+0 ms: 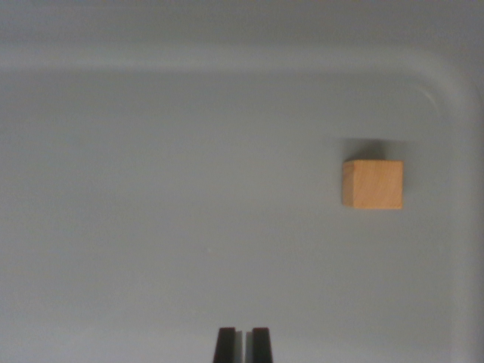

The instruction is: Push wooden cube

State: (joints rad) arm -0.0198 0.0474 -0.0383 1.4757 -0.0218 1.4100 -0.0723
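jaws (243,344) nearly closed — wooden cube (372,184) well apart, sitting square, upper right.

You'll find the wooden cube (372,184) on the tray (151,151), ahead of the claw (243,344), toward the wrist view's right.

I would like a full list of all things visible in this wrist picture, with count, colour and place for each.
wooden cube: one, light orange-brown wood, on the tray floor toward the wrist view's right, a little above mid height, standing alone.
tray: one, pale grey, fills almost the whole picture; its raised rim runs along the top and curves down at the top right corner.
hand: one, two black fingertips at the bottom edge near the centre, close together with only a thin gap between them, holding nothing, well apart from the cube.
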